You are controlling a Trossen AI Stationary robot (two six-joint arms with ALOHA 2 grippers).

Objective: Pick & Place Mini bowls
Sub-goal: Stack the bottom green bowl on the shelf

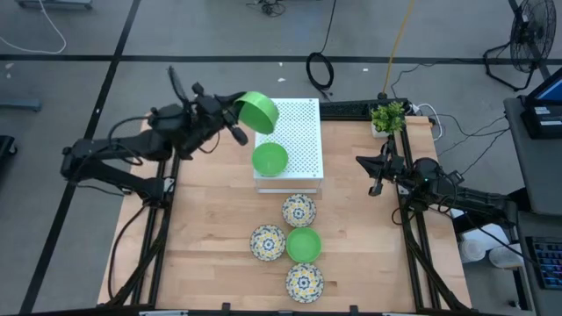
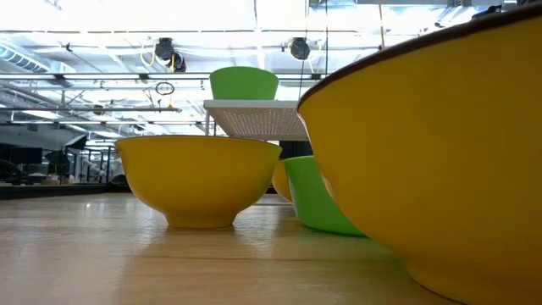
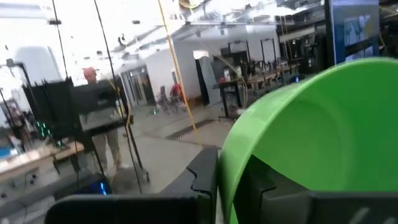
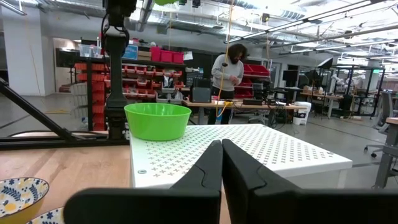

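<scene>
My left gripper [image 1: 237, 123] holds one plain green mini bowl [image 1: 257, 111] in the air over the far-left corner of the white perforated box [image 1: 303, 132]. A second green bowl [image 1: 270, 159] stands upright on the box top near its near-left edge. On the table nearer than the box rest three floral bowls [image 1: 299, 210], [image 1: 268, 242], [image 1: 304, 282] and a third green bowl [image 1: 304, 245]. My right gripper [image 1: 376, 184] is shut and waits to the right of the box, touching nothing. My left gripper grips the held green bowl by its rim [image 3: 227, 168], one finger inside the hollow [image 3: 273, 193] and one [image 3: 200, 177] on the outer wall. It comes at the bowl from the table's left. The bowl is lifted clear and tipped on its side.
A small potted plant [image 1: 387, 117] stands at the table's far right corner, with a black power strip [image 1: 351, 110] along the far edge behind the box. Bare wood lies left of the bowls and between the box and my right arm. A person [image 4: 229, 68] stands far beyond the table.
</scene>
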